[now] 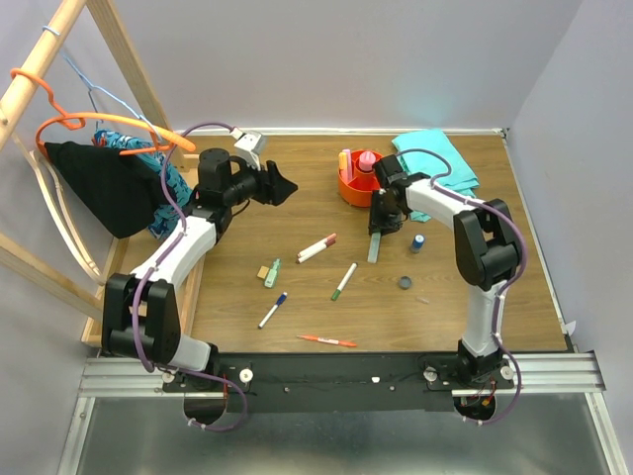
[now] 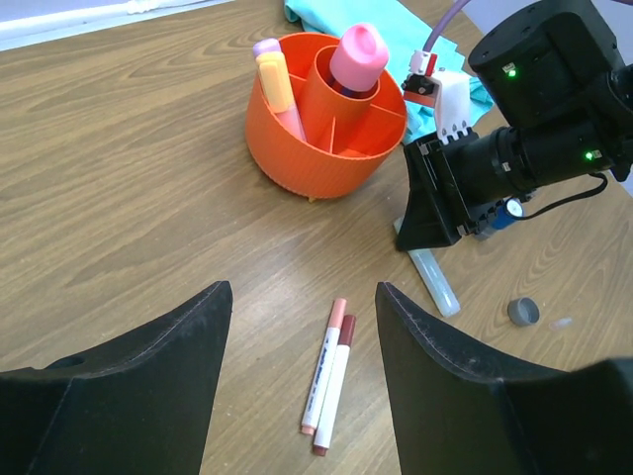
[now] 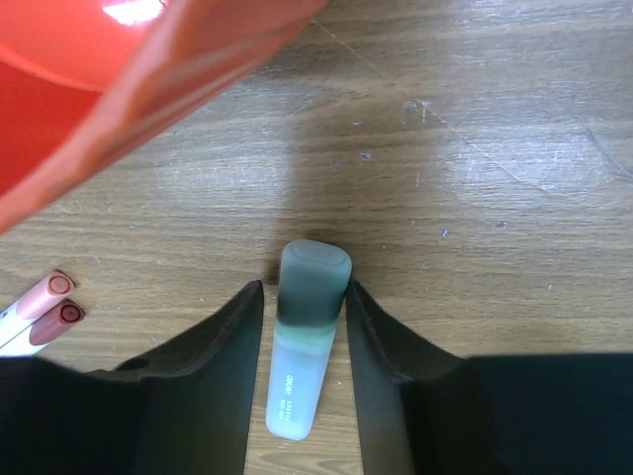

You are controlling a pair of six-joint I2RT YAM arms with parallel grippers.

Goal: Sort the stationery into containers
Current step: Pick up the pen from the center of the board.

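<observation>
The round orange tub (image 1: 348, 191) holds a pink glue bottle (image 2: 358, 54) in its central cup and pastel highlighters (image 2: 275, 79) in a side compartment. My right gripper (image 1: 379, 220) is low beside the tub, jaws open and close on either side of a pale green highlighter (image 3: 302, 356) lying flat on the table. My left gripper (image 2: 304, 327) is wide open and empty, above two white markers (image 2: 331, 371). A green-capped marker (image 1: 344, 281), blue pen (image 1: 273, 310), red pen (image 1: 328, 340), tan eraser (image 1: 263, 271), blue-capped bottle (image 1: 418, 241) and dark disc (image 1: 406, 283) lie loose.
A teal cloth (image 1: 435, 158) lies behind the tub at the back right. A wooden rack with an orange hanger (image 1: 59, 124) and a dark cloth (image 1: 99, 188) stands at the left edge. White walls close the back and right sides.
</observation>
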